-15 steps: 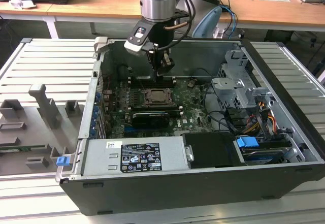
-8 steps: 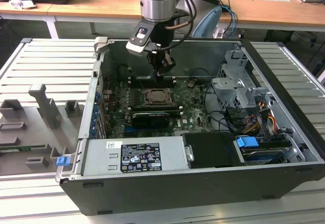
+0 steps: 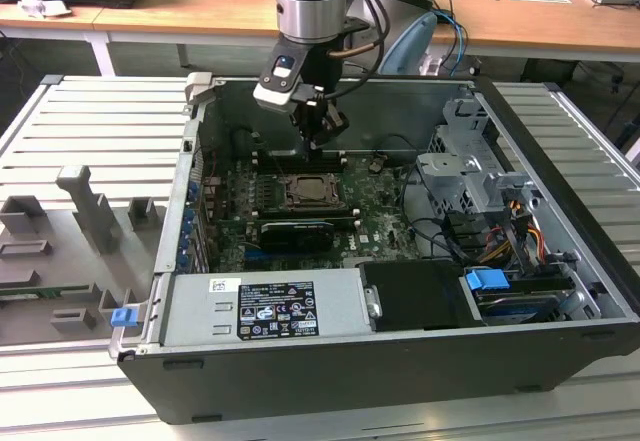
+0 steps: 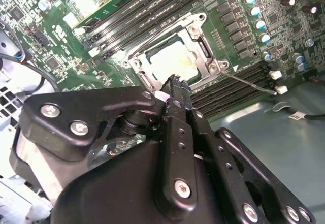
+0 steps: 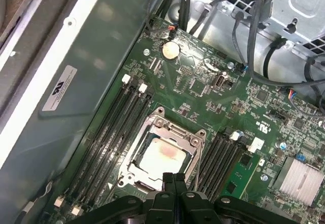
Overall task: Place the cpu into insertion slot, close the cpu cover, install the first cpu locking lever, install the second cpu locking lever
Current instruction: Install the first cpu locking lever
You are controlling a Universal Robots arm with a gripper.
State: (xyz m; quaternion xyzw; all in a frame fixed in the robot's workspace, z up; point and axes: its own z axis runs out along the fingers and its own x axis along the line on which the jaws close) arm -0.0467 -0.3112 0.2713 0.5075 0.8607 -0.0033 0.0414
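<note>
Fingers [image 4: 176, 88] together, empty, just above the cpu [image 5: 161, 158].
It sits under the cover [image 5: 175, 130], which looks shut; a lever [image 4: 249, 82] juts free beside your gripper [image 5: 175, 177], so you seem at the lever step, which calls for catching that thin wire cleanly.

Open room above the silvery framed cpu cover [image 5: 177, 131]; grey metal drive cage [image 3: 465, 156] crowds the exterior view's right, grey black-labelled power supply box [image 3: 265, 306] bars the near side.
</note>
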